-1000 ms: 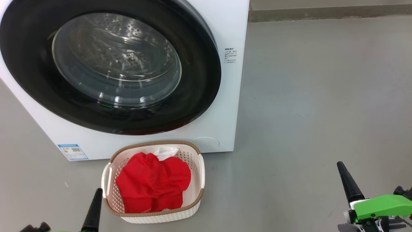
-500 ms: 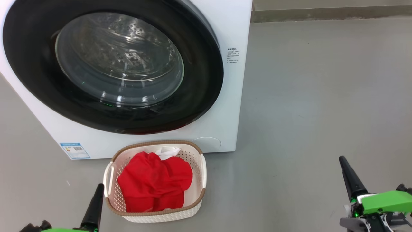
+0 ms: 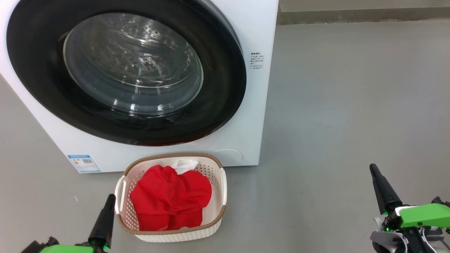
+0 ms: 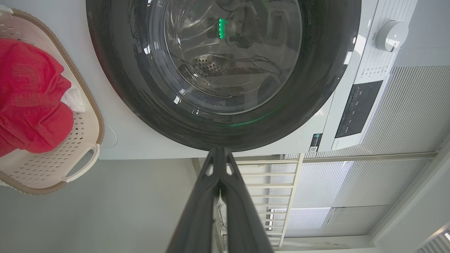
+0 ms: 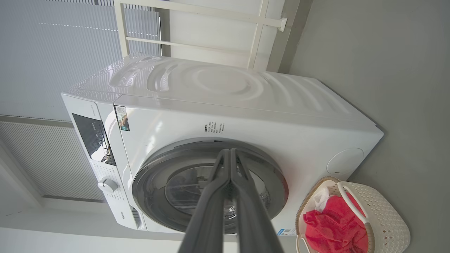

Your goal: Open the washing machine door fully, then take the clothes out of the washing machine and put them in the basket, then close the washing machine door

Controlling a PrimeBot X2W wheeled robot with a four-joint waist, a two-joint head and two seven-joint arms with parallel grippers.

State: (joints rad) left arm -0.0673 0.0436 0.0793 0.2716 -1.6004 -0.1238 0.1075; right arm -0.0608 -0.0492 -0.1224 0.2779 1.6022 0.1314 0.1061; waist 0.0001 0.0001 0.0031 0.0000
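The white washing machine (image 3: 246, 31) stands ahead with its black-rimmed round door (image 3: 126, 73) lying flat against its front. On the floor before it sits the cream basket (image 3: 221, 196), holding the red clothes (image 3: 170, 198) and a bit of white cloth (image 3: 184, 165). My left gripper (image 3: 109, 198) is shut, low at the basket's left, holding nothing. Far to the right my right gripper (image 3: 373, 169) is shut and empty. The left wrist view shows the door (image 4: 316, 88), the basket (image 4: 88, 116) and my shut left gripper (image 4: 219, 151). In the right wrist view my right gripper (image 5: 230, 151) is shut before the door (image 5: 158, 168).
Grey floor (image 3: 351, 105) spreads wide to the machine's right. A low wall ledge (image 3: 362, 14) runs along the back. The control panel (image 4: 355, 110) and dial (image 4: 390, 35) sit on the machine's front. White railings and blinds (image 4: 334, 196) stand behind it.
The whole head view has drifted slightly, so the camera has moved. My right gripper has risen a little in the view. Door, basket and clothes stay as they were.
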